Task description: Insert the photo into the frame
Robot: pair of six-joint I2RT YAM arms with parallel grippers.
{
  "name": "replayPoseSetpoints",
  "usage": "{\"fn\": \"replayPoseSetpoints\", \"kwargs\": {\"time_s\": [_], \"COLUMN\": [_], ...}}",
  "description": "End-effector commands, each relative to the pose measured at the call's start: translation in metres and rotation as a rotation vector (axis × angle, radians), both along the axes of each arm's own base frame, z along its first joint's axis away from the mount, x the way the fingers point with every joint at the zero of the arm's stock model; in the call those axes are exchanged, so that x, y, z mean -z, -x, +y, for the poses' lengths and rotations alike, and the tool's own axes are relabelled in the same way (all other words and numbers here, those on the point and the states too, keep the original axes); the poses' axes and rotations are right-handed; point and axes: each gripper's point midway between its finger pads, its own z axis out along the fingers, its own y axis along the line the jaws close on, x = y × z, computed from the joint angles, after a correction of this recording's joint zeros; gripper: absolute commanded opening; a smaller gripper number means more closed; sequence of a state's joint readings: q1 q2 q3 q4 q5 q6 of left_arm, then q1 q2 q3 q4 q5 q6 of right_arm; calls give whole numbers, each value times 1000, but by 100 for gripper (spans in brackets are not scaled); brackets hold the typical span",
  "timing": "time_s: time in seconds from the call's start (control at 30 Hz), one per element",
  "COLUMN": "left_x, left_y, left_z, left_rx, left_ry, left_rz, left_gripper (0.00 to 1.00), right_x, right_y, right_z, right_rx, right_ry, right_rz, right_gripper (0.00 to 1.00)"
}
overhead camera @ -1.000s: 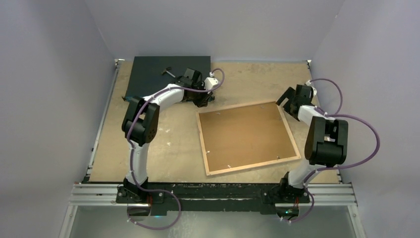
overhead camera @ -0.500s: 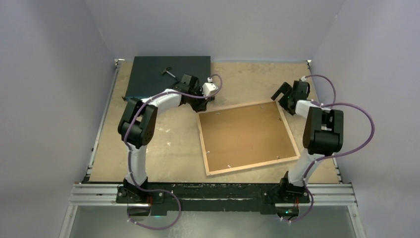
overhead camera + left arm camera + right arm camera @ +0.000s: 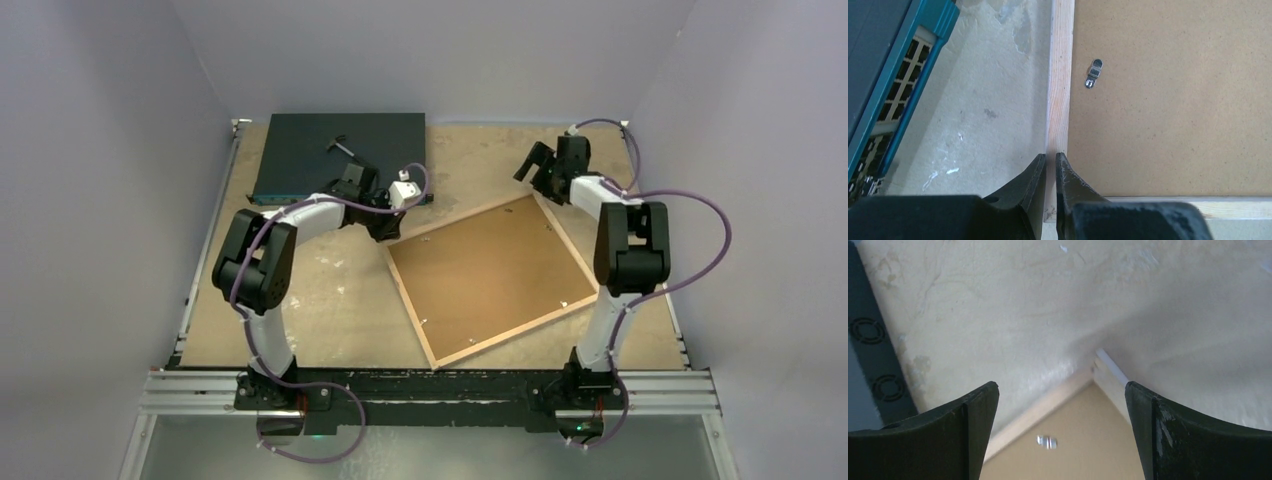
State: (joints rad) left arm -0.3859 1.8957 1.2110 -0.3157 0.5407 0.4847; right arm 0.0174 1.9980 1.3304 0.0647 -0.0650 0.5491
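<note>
The frame [image 3: 410,303] lies face down and skewed on the table, its light wood rim [image 3: 1060,75] up and a brown backing board [image 3: 485,275] inside it. My left gripper [image 3: 385,232] is at the frame's far-left corner. In the left wrist view my left gripper [image 3: 1050,159] is shut on the wood rail. My right gripper [image 3: 535,165] hovers open over the frame's far corner [image 3: 1098,370]. In the right wrist view nothing lies between the fingers of my right gripper [image 3: 1060,386]. The photo is not in view.
A dark flat box with ports [image 3: 330,150] lies at the back left, close beside my left gripper, and its teal edge [image 3: 888,75] shows in the left wrist view. Small metal clips [image 3: 1093,73] sit on the backing board. Walls close in on three sides.
My left gripper has closed on the frame's rail and the frame has swung anticlockwise, its far-left corner sliding toward the left. My right arm has moved left and farther back, over the far corner.
</note>
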Motion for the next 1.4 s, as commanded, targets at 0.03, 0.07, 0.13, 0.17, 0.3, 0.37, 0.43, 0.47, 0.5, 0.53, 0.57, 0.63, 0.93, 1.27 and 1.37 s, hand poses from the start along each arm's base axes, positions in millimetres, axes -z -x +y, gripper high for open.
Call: {"fn": "replayPoseSetpoints", "kwargs": {"time_s": [0.03, 0.07, 0.13, 0.17, 0.3, 0.37, 0.43, 0.47, 0.5, 0.53, 0.57, 0.63, 0.93, 1.27, 1.37], "left_x": [24, 20, 12, 8, 1, 2, 4, 4, 4, 3, 1, 1, 6, 31, 41], "left_y": [52, 49, 43, 38, 18, 12, 7, 5, 3, 1, 0, -3, -7, 20, 39], "left_z": [29, 28, 24, 21, 14, 14, 14, 14, 13, 13, 12, 11, 4, -1, -6], "left_rx": [4, 2, 1, -2, -28, -37, -43, -46, -47, -48, -49, -52, -53, 4, 46], "left_ry": [-44, -36, -16, -4, 13, 10, 4, 1, 0, 0, 3, 7, 32, 26, 1], "left_rz": [191, 183, 169, 158, 121, 112, 107, 105, 100, 93, 88, 88, 114, 206, 235], "left_gripper": [9, 9, 10, 10, 11, 12, 12, 12, 12, 12, 12, 12, 12, 11, 11], "right_x": [-61, -62, -61, -57, -37, -28, -20, -15, -10, -4, 2, 11, 22, 16, 3], "right_y": [61, 79, 113, 131, 195, 220, 242, 253, 263, 272, 284, 299, 317, 253, 223], "right_z": [-52, -59, -62, -60, -59, -58, -54, -50, -46, -43, -42, -41, -40, -38, -42], "right_rx": [182, 211, 234, 243, 306, 321, 331, 332, 333, 340, 348, 364, 367, 403, 398], "right_ry": [-3, 1, 13, 7, 2, 3, -13, -30, -47, -58, -60, -63, -56, -149, -147], "right_rz": [32, 46, 83, 111, 245, 310, 383, 412, 434, 457, 483, 507, 530, 382, 351], "right_gripper": [99, 99, 99, 99, 99, 99, 99, 99, 99, 99, 99, 99, 99, 99, 99]}}
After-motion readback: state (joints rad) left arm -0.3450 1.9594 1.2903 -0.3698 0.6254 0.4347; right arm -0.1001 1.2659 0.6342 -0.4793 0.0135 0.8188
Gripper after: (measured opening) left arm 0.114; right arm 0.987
